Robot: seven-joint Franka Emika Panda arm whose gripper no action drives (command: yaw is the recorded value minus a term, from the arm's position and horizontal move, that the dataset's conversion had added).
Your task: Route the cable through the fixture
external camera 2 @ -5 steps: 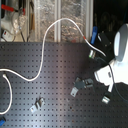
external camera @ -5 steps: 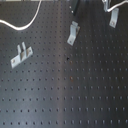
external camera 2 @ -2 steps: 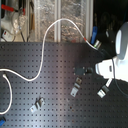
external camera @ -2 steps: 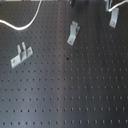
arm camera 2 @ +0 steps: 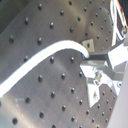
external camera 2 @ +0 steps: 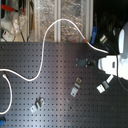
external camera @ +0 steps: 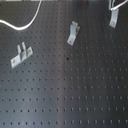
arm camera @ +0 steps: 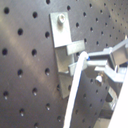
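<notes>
While the cable runs up to the jaws in the first wrist view, its end sits pinched between the grey fingers, so the jaws are closed on the cable. Right behind the cable end stands the fixture, a thin silver strip with a bolt on top, fixed to the black desk full of little holes. The cable end is just beside the fixture; I cannot tell if it touches.

In the second wrist view the cable curves over the desk and ends at the fingers.

In the second exterior view the white robot arm is at about 3 o'clock. The cable makes big loose loops from there toward 9 o'clock.

In the first exterior view the fixture is at about 1 o'clock with the cable right above it. A bent bracket stands near 12 o'clock. A two-pronged bracket sits near 9 o'clock. Another bit of cable curves at 11 o'clock.
</notes>
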